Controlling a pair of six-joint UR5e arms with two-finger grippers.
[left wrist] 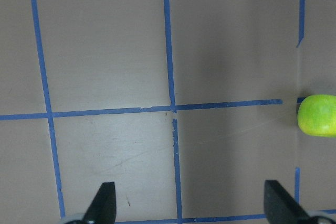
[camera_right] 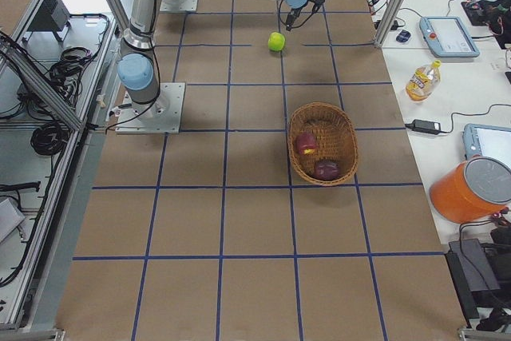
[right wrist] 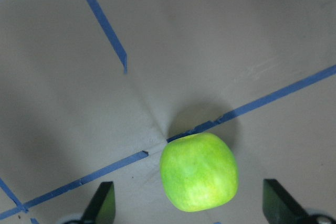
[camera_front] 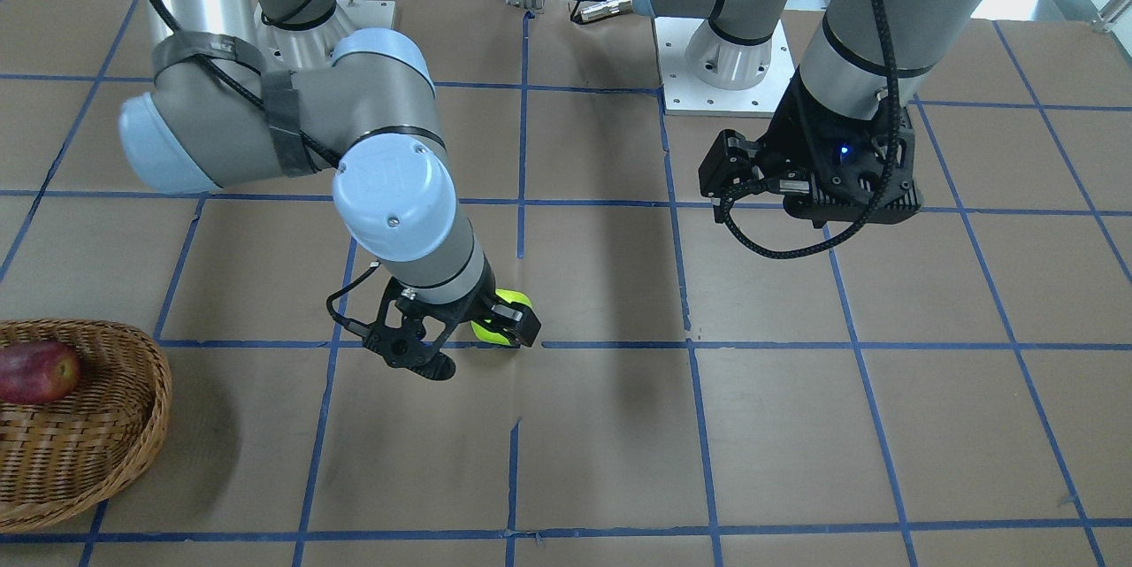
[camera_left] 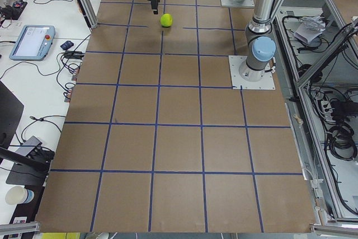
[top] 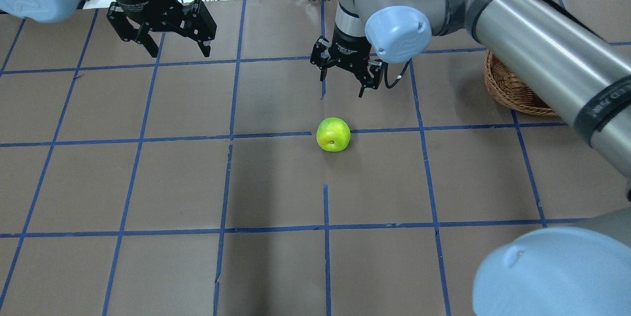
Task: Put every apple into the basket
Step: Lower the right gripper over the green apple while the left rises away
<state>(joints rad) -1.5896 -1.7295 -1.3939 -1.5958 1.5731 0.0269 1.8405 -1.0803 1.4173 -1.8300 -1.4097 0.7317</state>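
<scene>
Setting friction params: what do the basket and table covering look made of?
Basket: woven light-brown wicker, matte; weave and braided rim show. Table covering: probably brown paper, matte; creased, with torn seams. Grid lines: likely blue tape, ends torn.

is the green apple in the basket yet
No, the green apple lies on the table, well apart from the basket.

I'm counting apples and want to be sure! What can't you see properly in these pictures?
1. Front-facing view: the green apple is mostly hidden behind the right arm's fingers.
2. Front-facing view: the frame's edge cuts off the basket; only one red apple shows.
3. Overhead view: the right arm covers most of the basket, hiding its inside.
</scene>
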